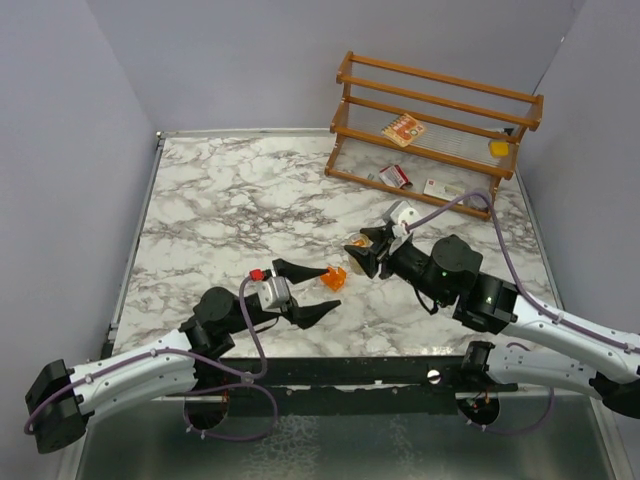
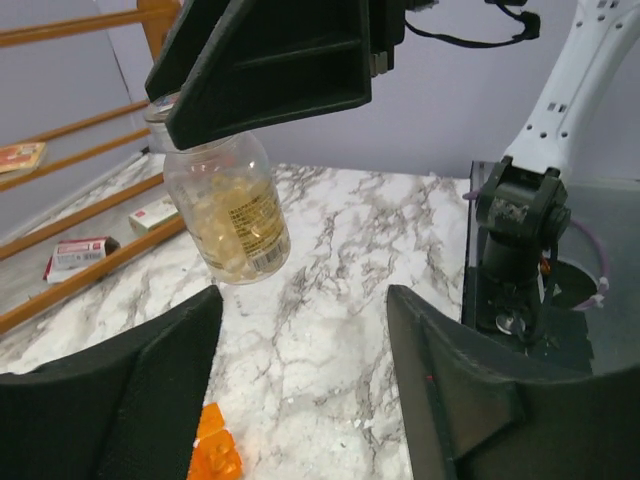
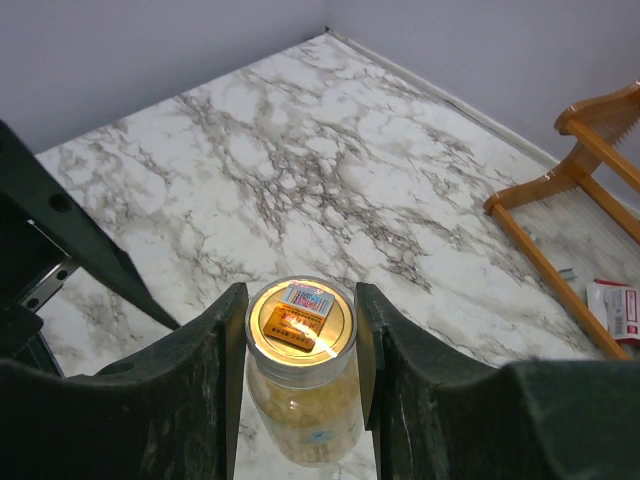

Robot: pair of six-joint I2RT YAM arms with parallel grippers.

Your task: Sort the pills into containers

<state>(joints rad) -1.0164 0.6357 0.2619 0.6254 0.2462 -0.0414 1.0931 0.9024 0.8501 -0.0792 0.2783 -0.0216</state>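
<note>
The jar (image 3: 300,400) sits gripped between the right fingers (image 3: 200,375).

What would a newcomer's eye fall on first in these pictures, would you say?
Most striking is the clear jar of pale yellow pills, clamped in the right end effector over the marble table. Next, the tiny orange box sits on the table below the open left end effector, and a wooden rack stands far right.

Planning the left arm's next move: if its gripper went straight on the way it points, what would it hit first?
Probably the right gripper or its jar, ahead of the left gripper's open jaws; the orange box lies on the table, well below that path. Depth is uncertain.
</note>
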